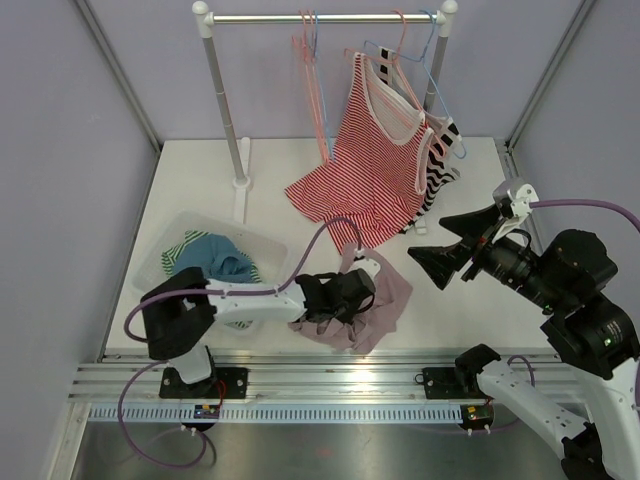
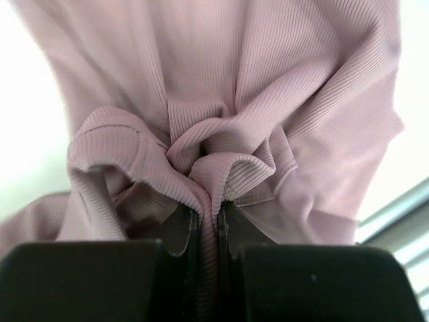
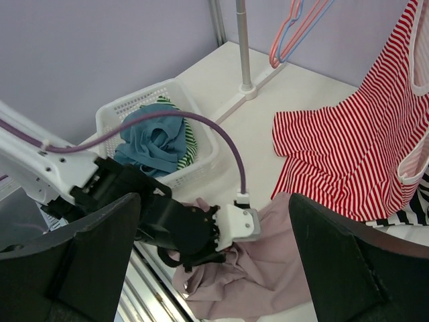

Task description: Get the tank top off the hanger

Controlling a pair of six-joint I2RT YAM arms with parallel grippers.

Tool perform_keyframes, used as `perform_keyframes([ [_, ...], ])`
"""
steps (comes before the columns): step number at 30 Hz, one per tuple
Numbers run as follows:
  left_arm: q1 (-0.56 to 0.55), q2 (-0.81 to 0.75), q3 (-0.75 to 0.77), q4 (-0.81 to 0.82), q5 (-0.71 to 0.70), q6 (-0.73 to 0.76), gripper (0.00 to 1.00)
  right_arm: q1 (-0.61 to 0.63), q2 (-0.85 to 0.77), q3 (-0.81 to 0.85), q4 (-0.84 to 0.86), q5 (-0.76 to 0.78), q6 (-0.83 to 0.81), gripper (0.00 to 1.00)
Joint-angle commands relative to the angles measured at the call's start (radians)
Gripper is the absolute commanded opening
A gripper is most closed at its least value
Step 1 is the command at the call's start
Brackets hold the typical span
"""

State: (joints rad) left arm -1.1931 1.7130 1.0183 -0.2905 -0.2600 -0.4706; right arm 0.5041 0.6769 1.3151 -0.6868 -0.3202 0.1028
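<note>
Fabric of the mauve tank top (image 2: 221, 100) is pinched in the clenched left tool (image 2: 209, 213), heaped on the desk (image 1: 470, 310), apparently already free. The right tool (image 1: 428, 238) gapes, empty. Beyond, a red striped top (image 1: 360, 160) hangs on the rack (image 1: 320, 17).

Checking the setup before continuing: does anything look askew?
The red striped tank top hangs skewed on its hanger, hem splayed out leftward. A pink garment lies crumpled near the table's front, pinched by the left gripper.

Tank top (image 1: 355, 170) is red-and-white striped, the top behind it (image 1: 440, 170) black-and-white. Crumpled shirt (image 1: 385, 300) is pale pink, basket (image 1: 234, 229) white.
</note>
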Motion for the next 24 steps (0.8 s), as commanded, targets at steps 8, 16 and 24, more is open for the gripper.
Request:
perform_keyframes([
  [8, -0.003, -0.515, 0.149, -0.372, -0.476, -0.105, 0.0, 0.005, -0.008, -0.001, 0.009, 0.021, 0.008, 0.99],
  [16, 0.07, -0.694, 0.325, -0.64, -0.657, -0.117, 0.0, 0.005, -0.008, 0.018, 0.013, 0.029, 0.003, 1.0],
  [24, 0.433, -0.832, 0.27, -0.682, -0.549, -0.092, 0.0, 0.005, 0.009, 0.018, 0.044, 0.004, 0.008, 1.0],
])
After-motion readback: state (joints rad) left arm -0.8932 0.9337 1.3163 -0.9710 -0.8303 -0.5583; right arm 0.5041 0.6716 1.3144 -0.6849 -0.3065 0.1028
